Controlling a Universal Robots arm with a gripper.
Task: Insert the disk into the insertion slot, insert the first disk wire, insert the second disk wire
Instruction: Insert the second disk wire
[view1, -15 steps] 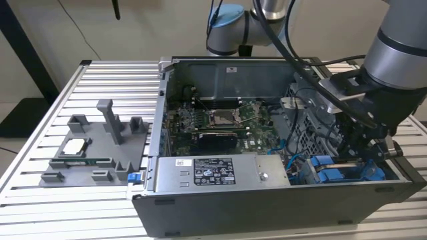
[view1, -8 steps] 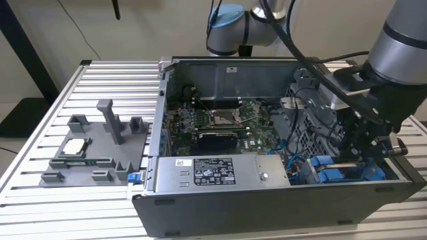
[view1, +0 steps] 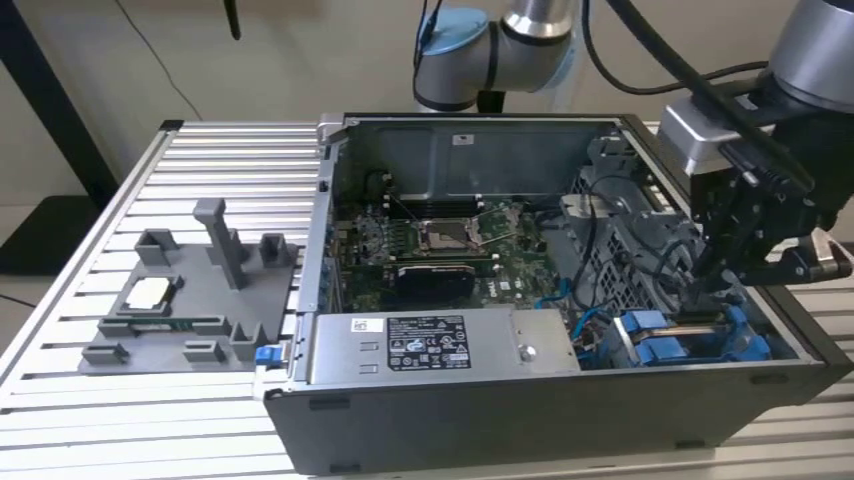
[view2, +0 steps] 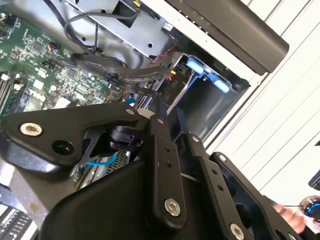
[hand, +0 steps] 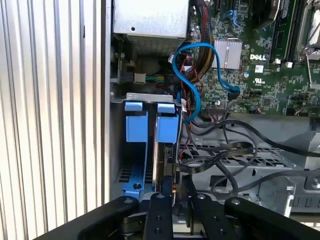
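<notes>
Open case (view1: 534, 400) on ribbed worktop (view1: 200, 420).
Claw (view1: 705, 290): lowered into the case's front corner on the exterior view's right, over the slot (view1: 694, 345); fingers (hand: 159, 210) close together, whether they grip anything cannot be told.
Disk (hand: 167, 150): standing on edge in the slot, blue carrier tabs (hand: 150, 125) uppermost, right beneath the claw.
Slot: hard against the case's outer wall; metal edge (hand: 145, 96) across its end.
Obstructions: black cables (hand: 220, 155) draped over the perforated cage (hand: 240, 162) beside the disk; blue cable (hand: 195, 75) looping from the board (hand: 260, 75) toward the slot; power supply (view1: 427, 345) alongside.
Room: tight between wall and cables.
Grey tray (view1: 187, 300): on the worktop, well apart, the exterior view's left.
</notes>
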